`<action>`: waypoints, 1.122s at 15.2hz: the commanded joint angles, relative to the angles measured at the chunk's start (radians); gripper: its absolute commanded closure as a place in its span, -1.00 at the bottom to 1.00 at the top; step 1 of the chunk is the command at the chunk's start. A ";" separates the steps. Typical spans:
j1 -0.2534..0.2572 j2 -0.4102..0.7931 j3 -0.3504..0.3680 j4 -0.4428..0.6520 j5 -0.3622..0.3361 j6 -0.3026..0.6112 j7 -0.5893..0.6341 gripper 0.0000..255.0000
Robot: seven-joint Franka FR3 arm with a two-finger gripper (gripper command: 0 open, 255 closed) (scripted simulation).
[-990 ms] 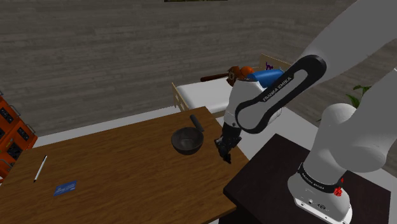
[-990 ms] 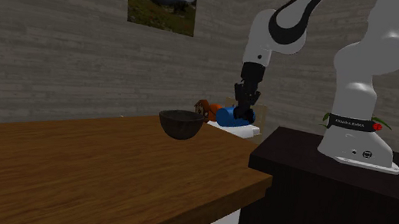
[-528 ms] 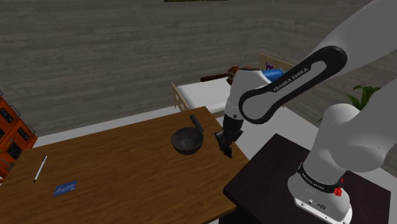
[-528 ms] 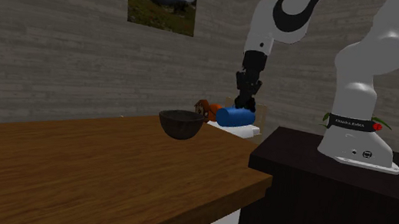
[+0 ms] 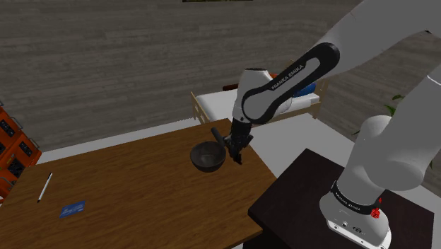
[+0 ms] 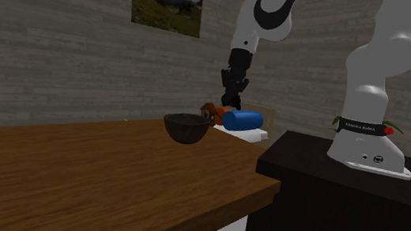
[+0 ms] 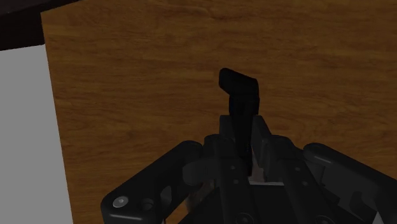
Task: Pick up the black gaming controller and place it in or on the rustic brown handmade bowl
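Observation:
The black controller (image 7: pixel 238 95) sticks out from between my black fingers, clasped there and hanging above the wooden table (image 5: pixel 141 191). My gripper (image 5: pixel 234 153) is shut on it and hovers just beside the dark round bowl (image 5: pixel 208 157), on the bowl's right in the shoulder view. In the second exterior view the gripper (image 6: pixel 229 99) hangs above and behind the bowl (image 6: pixel 187 127). The bowl stands upright near the table's far corner.
A dark oblong thing (image 5: pixel 217 133) lies behind the bowl. A pen (image 5: pixel 45 187) and a blue card (image 5: pixel 72 209) lie at the table's left end. A white bed (image 5: pixel 219 106) with a blue cylinder (image 6: pixel 243 121) stands beyond. The dark stand (image 5: pixel 297 198) borders the table.
My gripper has swung from near the table's edge toward the shoulder view's left and a little up, carrying the controller to beside the bowl. The bowl has not moved.

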 commanded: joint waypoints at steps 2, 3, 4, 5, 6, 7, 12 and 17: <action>-0.017 0.108 -0.013 0.129 -0.024 -0.024 -0.004 1.00; -0.021 0.142 -0.017 0.171 -0.031 -0.032 -0.006 1.00; -0.025 0.176 -0.021 0.213 -0.037 -0.042 -0.007 1.00; -0.029 0.210 -0.025 0.256 -0.043 -0.052 -0.008 1.00; -0.032 0.243 -0.028 0.300 -0.049 -0.063 -0.008 1.00; -0.035 0.276 -0.032 0.344 -0.055 -0.075 -0.008 1.00; -0.048 0.428 -0.044 0.544 -0.075 -0.125 -0.008 1.00; -0.049 0.473 -0.039 0.531 -0.059 -0.068 -0.028 1.00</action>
